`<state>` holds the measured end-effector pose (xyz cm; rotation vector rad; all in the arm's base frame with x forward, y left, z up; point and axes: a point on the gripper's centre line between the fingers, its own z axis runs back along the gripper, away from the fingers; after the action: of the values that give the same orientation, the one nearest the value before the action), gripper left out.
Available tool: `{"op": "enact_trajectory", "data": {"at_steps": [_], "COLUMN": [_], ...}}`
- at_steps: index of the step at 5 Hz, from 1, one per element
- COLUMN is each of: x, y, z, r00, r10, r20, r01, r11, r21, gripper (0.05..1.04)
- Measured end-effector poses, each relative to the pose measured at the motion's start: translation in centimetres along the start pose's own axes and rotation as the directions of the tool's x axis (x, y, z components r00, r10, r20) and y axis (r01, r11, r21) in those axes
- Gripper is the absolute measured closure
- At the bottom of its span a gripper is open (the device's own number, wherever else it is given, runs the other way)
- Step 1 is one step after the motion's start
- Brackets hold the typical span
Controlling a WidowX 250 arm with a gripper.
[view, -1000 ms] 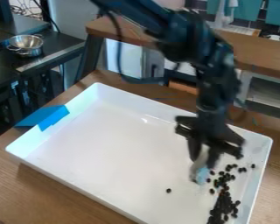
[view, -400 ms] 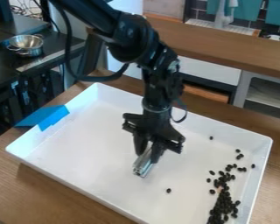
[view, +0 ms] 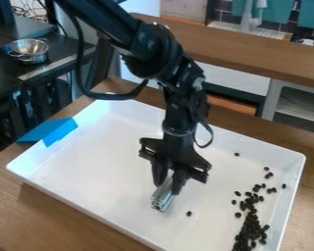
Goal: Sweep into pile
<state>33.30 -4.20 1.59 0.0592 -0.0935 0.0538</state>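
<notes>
No readable text, label, brand, number or sign appears on anything here.

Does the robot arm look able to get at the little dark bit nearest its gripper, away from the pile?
Probably yes: the gripper holds a metal piece close to that dark bit, and I see nothing on the tray between them.
</notes>
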Motion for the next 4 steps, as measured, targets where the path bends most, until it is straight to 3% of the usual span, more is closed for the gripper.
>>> {"op": "enact_trajectory", "data": {"at_steps": [1,3,4], "x": [-0.1,1.0,1.4], "y": [-1.5,-3.7,-4.6], "z": [-0.9,-1.5,-1.5], "r00": [1.0,0.999,0.999], "r10": [0.002,0.006,0.043], "r20": [-0.013,0.033,0.011], "r01": [-0.002,-0.007,-0.043], "r11": [1.0,0.999,0.999], "r21": [0.011,0.033,0.018], "gripper": [0.745,0.745,0.745]}}
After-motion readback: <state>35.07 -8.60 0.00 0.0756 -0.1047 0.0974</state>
